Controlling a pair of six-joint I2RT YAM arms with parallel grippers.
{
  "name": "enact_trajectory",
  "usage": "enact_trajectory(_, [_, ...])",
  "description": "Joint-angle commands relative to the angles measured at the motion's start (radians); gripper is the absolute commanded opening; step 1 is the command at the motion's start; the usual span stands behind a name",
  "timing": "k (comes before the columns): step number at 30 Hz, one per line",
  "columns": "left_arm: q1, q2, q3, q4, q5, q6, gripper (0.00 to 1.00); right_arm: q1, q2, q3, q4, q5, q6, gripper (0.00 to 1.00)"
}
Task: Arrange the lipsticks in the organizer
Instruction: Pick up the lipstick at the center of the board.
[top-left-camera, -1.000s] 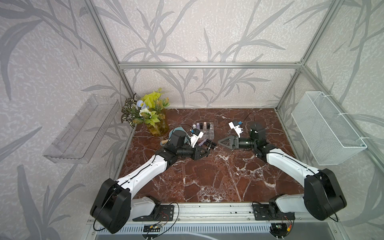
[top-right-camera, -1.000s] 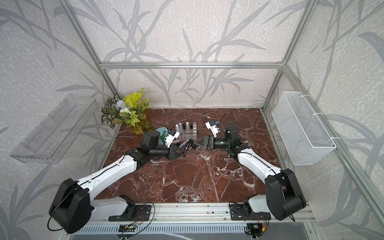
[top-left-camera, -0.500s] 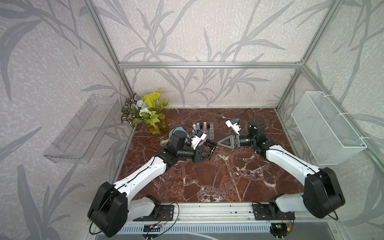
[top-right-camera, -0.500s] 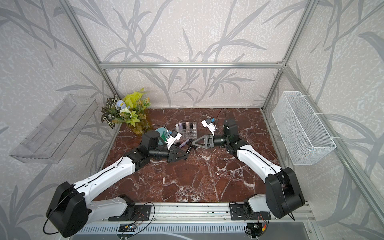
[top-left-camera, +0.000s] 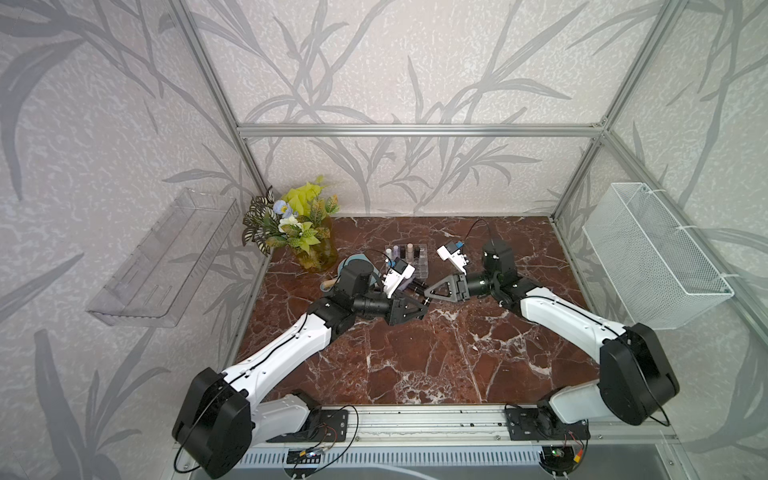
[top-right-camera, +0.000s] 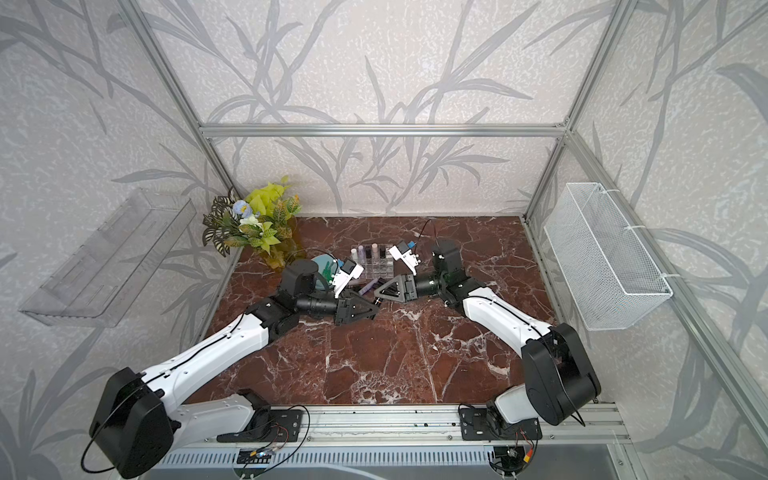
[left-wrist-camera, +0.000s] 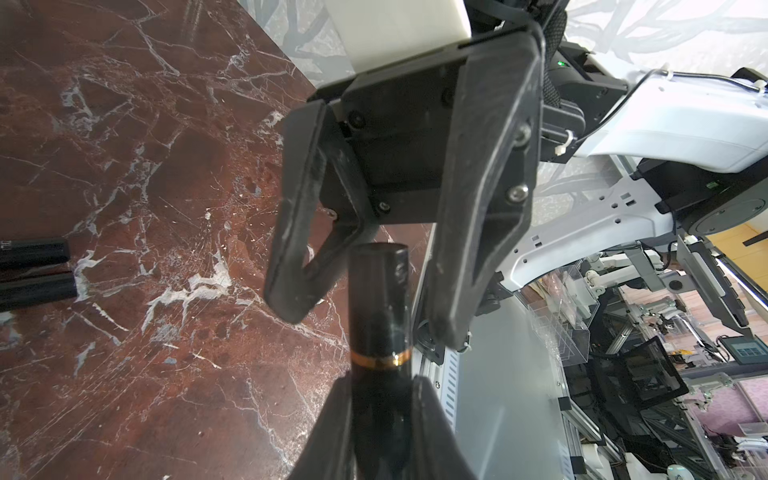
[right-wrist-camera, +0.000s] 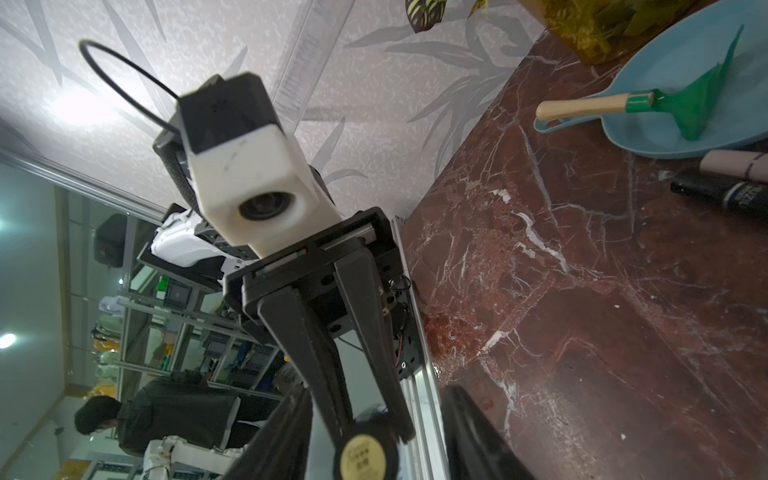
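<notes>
The left end effector (left-wrist-camera: 380, 384) clamps a black lipstick (left-wrist-camera: 378, 299) off the surface (top-left-camera: 415, 353). The right end effector (left-wrist-camera: 370, 320) straddles its free end, jaws part-open and not gripping. The organizer (top-left-camera: 419, 271) holds about four tubes (top-left-camera: 403, 251). Others (left-wrist-camera: 33, 270) lie loose, so most of the task likely remains.

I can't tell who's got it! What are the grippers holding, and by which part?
The left gripper is shut on a black lipstick, pinching one end, up to the gold band. The right gripper straddles the other end, open, not gripping.
</notes>
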Motion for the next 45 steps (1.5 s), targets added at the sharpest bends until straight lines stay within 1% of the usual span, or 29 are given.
enact_trajectory(1, [-0.005, -0.024, 0.031, 0.014, 0.008, 0.013, 0.09, 0.001, 0.005, 0.027, 0.026, -0.007, -0.003, 0.46])
enact_trajectory(6, [-0.005, -0.020, 0.029, 0.001, -0.005, 0.027, 0.09, 0.003, -0.005, 0.009, 0.033, -0.009, -0.003, 0.39])
enact_trajectory(9, [-0.005, -0.019, 0.029, -0.004, -0.009, 0.031, 0.08, 0.003, -0.006, 0.003, 0.036, -0.009, -0.004, 0.33])
enact_trajectory(12, [-0.005, -0.023, 0.031, -0.009, -0.023, 0.030, 0.09, 0.003, -0.004, -0.001, 0.041, -0.009, -0.004, 0.24])
enact_trajectory(14, [-0.004, -0.028, 0.030, -0.019, -0.047, 0.033, 0.13, 0.004, -0.004, -0.003, 0.043, -0.007, -0.004, 0.18])
enact_trajectory(16, [-0.005, -0.030, 0.030, -0.023, -0.071, 0.034, 0.23, 0.003, -0.003, -0.003, 0.045, -0.007, -0.005, 0.14])
enact_trajectory(18, [-0.005, -0.036, 0.034, -0.025, -0.097, 0.032, 0.43, 0.002, -0.004, -0.002, 0.043, -0.003, -0.007, 0.12])
enact_trajectory(19, [-0.005, -0.040, 0.036, -0.021, -0.130, 0.029, 0.57, 0.001, -0.004, -0.002, 0.039, 0.002, -0.010, 0.12])
enact_trajectory(20, [-0.005, -0.045, 0.038, -0.012, -0.178, 0.024, 0.66, 0.000, -0.004, 0.001, 0.032, 0.013, -0.018, 0.12])
enact_trajectory(21, [-0.003, -0.046, 0.047, -0.008, -0.230, 0.023, 0.73, -0.002, -0.005, 0.003, 0.023, 0.026, -0.024, 0.12])
enact_trajectory(23, [0.002, -0.024, 0.092, -0.020, -0.363, 0.025, 0.80, -0.014, -0.002, 0.011, 0.003, 0.065, -0.036, 0.11])
enact_trajectory(26, [0.007, 0.038, 0.171, -0.008, -0.523, 0.031, 0.86, -0.027, -0.002, 0.045, -0.099, 0.189, -0.098, 0.11])
enact_trajectory(28, [0.007, 0.079, 0.222, 0.004, -0.634, 0.039, 0.86, -0.025, -0.004, 0.079, -0.186, 0.289, -0.160, 0.11])
enact_trajectory(30, [0.007, 0.118, 0.243, 0.061, -0.751, 0.049, 0.86, -0.026, -0.007, 0.115, -0.257, 0.410, -0.216, 0.11])
enact_trajectory(32, [0.008, 0.149, 0.230, 0.153, -0.838, 0.056, 0.86, -0.026, -0.003, 0.148, -0.301, 0.533, -0.255, 0.11])
enact_trajectory(35, [0.008, 0.194, 0.206, 0.273, -0.909, 0.060, 0.85, -0.025, 0.012, 0.178, -0.319, 0.715, -0.293, 0.11])
enact_trajectory(38, [0.008, 0.221, 0.167, 0.367, -0.940, 0.055, 0.85, -0.025, 0.046, 0.190, -0.299, 0.865, -0.307, 0.10])
enact_trajectory(41, [0.008, 0.223, 0.116, 0.439, -0.942, 0.054, 0.83, -0.025, 0.093, 0.191, -0.231, 0.949, -0.302, 0.10])
enact_trajectory(45, [0.006, 0.200, 0.012, 0.532, -0.955, 0.056, 0.83, -0.021, 0.172, 0.231, -0.162, 1.041, -0.301, 0.10])
